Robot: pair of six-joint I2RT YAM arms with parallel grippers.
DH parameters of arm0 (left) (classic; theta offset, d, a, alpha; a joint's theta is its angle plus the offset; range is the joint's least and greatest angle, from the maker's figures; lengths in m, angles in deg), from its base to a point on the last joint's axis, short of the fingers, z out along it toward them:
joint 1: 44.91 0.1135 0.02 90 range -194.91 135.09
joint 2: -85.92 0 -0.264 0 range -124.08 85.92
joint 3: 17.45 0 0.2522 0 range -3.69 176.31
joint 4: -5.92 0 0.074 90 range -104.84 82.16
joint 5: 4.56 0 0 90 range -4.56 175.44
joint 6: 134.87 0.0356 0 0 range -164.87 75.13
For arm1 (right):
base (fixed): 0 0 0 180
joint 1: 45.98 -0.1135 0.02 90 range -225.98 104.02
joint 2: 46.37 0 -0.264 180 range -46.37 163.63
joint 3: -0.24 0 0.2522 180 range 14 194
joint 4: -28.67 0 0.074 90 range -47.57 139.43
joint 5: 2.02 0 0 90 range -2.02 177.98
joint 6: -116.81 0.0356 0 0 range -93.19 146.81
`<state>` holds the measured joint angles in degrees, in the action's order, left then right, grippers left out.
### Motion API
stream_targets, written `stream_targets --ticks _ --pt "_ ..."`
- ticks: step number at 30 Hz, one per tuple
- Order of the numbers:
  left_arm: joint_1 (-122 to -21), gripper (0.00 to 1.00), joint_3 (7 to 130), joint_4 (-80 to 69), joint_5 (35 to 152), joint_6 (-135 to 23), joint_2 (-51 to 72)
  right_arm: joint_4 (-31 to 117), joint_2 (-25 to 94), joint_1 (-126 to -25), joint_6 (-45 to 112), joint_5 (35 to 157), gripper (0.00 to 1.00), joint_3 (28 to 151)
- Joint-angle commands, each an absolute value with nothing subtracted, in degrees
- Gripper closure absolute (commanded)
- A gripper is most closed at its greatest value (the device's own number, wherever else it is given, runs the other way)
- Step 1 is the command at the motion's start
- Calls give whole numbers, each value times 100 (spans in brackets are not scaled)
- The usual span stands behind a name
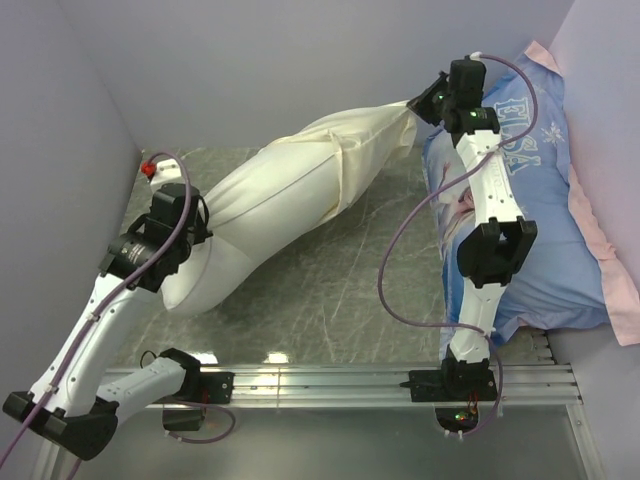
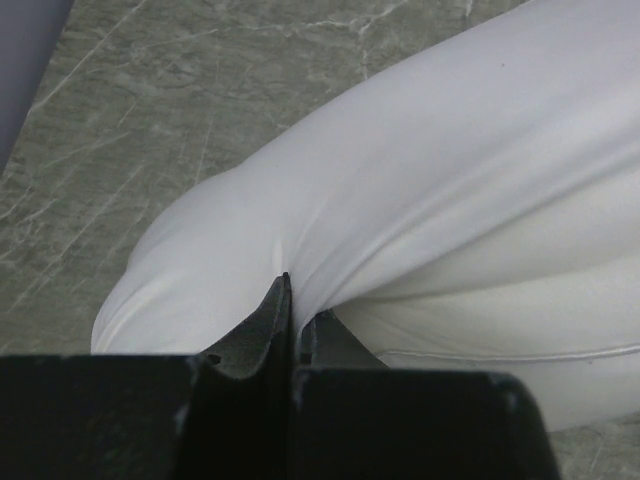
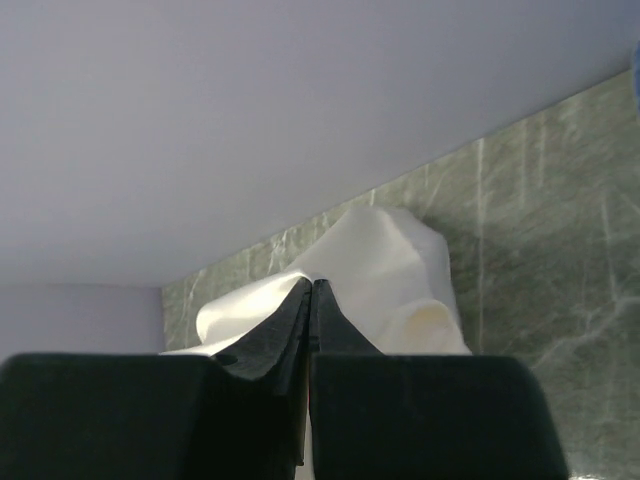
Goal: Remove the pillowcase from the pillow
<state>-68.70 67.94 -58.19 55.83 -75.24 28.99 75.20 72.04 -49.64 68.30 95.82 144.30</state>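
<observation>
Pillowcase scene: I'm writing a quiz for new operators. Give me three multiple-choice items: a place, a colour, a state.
1. Where is the blue printed pillow? A robot's left; B robot's right; C between the bases.
2. The pillowcase is: A cream; B pink; C green.
3. The right hand is: A open; B shut on the pillowcase; C shut, empty.
B: it fills the top view's right side. A: pale yellowish fabric. B: cream fabric is pinched in it.
</observation>
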Motion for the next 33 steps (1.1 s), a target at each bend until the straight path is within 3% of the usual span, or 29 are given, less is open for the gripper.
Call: stream_targets --ticks 1,33 --pt "-6486 100 7075 -6497 4535 -7141 3388 6511 6719 -4211 6750 8253 100 14751" --pt "-6187 100 7295 -6682 4351 -7352 3898 6414 6877 -3965 6706 7981 100 15207"
